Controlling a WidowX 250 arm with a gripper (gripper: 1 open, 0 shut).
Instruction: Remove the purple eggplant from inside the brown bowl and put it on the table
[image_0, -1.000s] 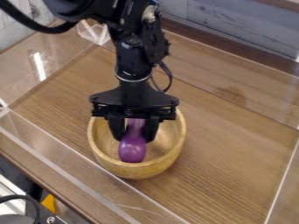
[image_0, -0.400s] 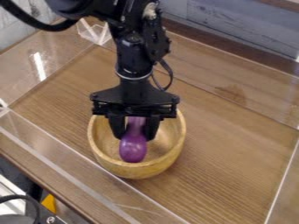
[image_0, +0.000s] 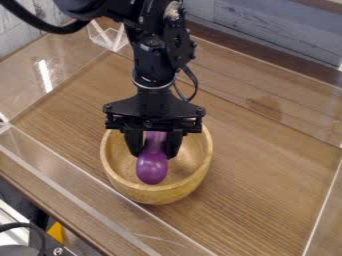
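Observation:
The purple eggplant (image_0: 151, 165) lies inside the brown bowl (image_0: 194, 175), its bulbous end toward the near rim and its narrow end up under the gripper. My black gripper (image_0: 155, 143) points straight down into the bowl and is shut on the eggplant's upper, narrow end. The bowl rests on the wood-grain table (image_0: 261, 120) near its front edge. The fingertips themselves are partly hidden behind the eggplant.
Clear acrylic walls (image_0: 54, 170) edge the table at the front and left. The arm (image_0: 158, 50) rises from the bowl toward the top of the view. Bare tabletop lies to the right and behind the bowl.

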